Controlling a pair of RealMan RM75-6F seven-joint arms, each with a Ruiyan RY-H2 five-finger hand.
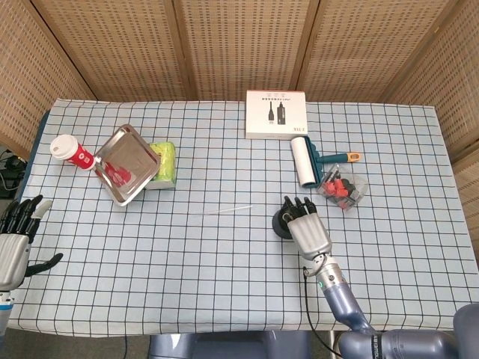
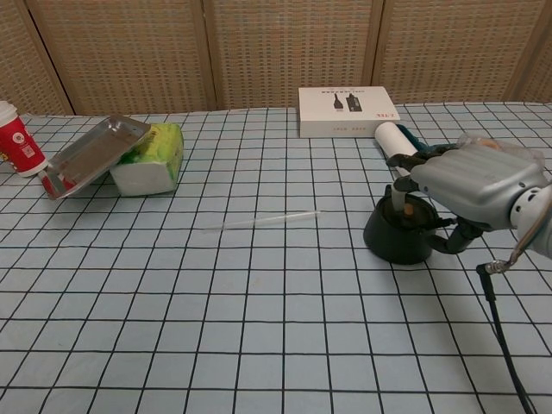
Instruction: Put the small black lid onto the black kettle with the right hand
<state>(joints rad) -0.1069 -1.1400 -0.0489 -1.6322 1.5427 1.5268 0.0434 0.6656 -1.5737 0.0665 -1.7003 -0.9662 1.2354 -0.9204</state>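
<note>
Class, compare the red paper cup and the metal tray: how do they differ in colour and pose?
The red paper cup is red with a white lid; the metal tray is shiny silver. The cup stands upright on the table; the tray leans tilted against the tissue pack. Both sit at the table's left.
</note>
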